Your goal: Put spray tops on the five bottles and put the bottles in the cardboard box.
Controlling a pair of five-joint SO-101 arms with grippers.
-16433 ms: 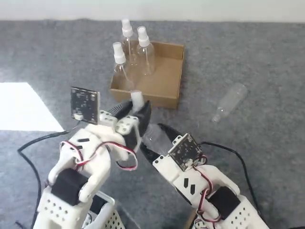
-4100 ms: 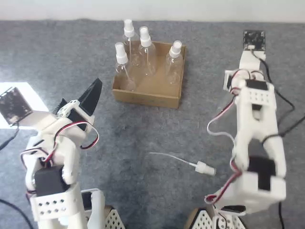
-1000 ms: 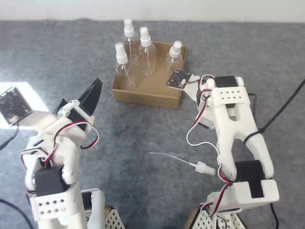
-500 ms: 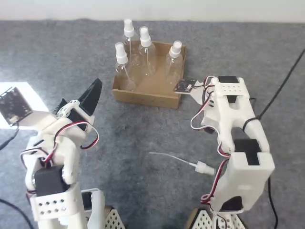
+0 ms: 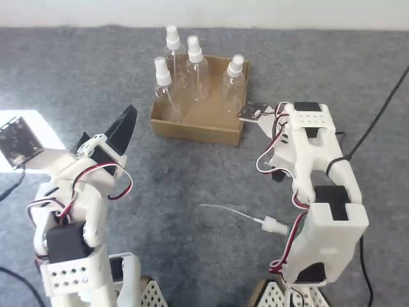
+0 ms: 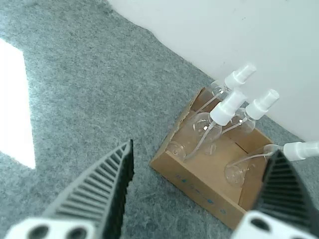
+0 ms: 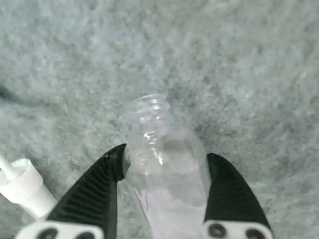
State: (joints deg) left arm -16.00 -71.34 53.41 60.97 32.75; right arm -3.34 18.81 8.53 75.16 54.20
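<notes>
My right claw (image 7: 167,159) is part open around the uncapped bottle (image 7: 164,169), with one black finger on each side. The bottle is clear plastic with a bare threaded neck. It is on my right side, where the floor is grey carpet (image 5: 179,185), near the cardboard box (image 5: 198,131); I cannot tell whether it is lifted. The loose spray top (image 5: 275,225), white with a long thin tube, lies on the carpet just beside it. My left claw (image 6: 203,149) is spread wide and empty, well back from the box. Four capped bottles (image 5: 193,64) stand upright at the box. Three are inside; I cannot tell whether the far-corner one is in or behind.
</notes>
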